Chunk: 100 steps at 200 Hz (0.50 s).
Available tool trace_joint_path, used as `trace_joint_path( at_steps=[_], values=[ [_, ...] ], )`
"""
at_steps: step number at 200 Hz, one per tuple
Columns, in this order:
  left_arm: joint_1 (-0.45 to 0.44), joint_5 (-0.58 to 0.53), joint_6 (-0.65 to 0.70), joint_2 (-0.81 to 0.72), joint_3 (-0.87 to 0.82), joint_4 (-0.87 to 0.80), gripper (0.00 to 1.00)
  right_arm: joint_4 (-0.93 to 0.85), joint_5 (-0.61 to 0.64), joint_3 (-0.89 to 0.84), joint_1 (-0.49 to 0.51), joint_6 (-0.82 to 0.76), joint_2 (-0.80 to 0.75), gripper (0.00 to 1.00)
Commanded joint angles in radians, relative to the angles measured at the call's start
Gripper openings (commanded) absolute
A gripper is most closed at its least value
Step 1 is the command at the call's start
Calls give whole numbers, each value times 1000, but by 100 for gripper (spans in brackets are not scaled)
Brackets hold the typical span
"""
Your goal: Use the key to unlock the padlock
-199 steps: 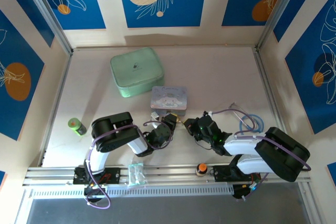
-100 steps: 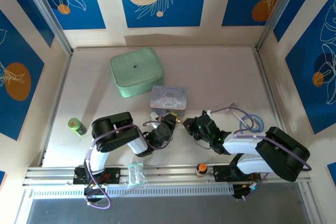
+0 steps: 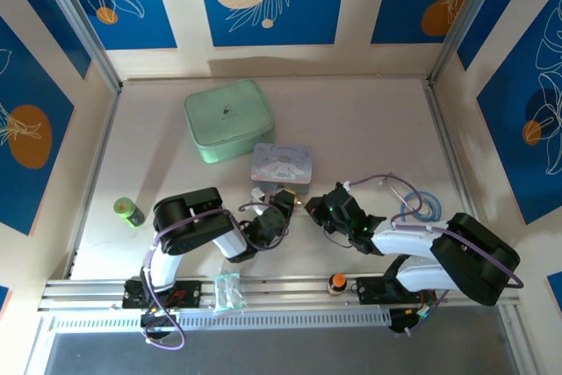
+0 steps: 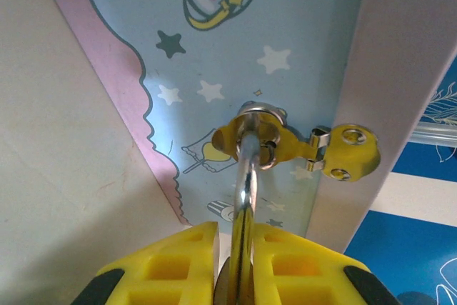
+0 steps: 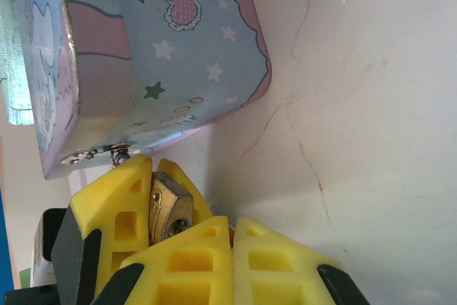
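The brass padlock hangs by its silver shackle from the yellow hasp of the pale blue cartoon tin. My left gripper is shut on the padlock, its yellow fingers on either side of the brass body. The keyhole end faces my right gripper, which is shut just beside it. A thin gold sliver of the key shows between the right fingertips; the rest of it is hidden. In the top view both grippers meet at the tin's near edge.
A mint green case lies behind the tin. A small green can stands at the left. An orange knob and a clear bag sit on the front rail. A blue cable coil lies at the right.
My right gripper has turned slightly. The tin has stayed in place. The left arm holds still.
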Motion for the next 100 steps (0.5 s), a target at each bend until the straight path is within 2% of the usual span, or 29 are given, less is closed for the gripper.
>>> trace_joint_path(
  at_steps=[1, 29, 78, 100],
  values=[
    [-57, 219, 6, 1, 30, 16, 0, 114, -156, 76, 29, -25, -22, 0],
    [-58, 230, 24, -23, 39, -48, 0, 75, -146, 95, 39, -45, -53, 0],
    [-57, 252, 5, 7, 52, -28, 0, 40, -130, 115, 40, -75, -48, 0],
    [-57, 253, 8, -4, 53, -18, 0, 77, -142, 112, 35, -71, -9, 0]
  ],
)
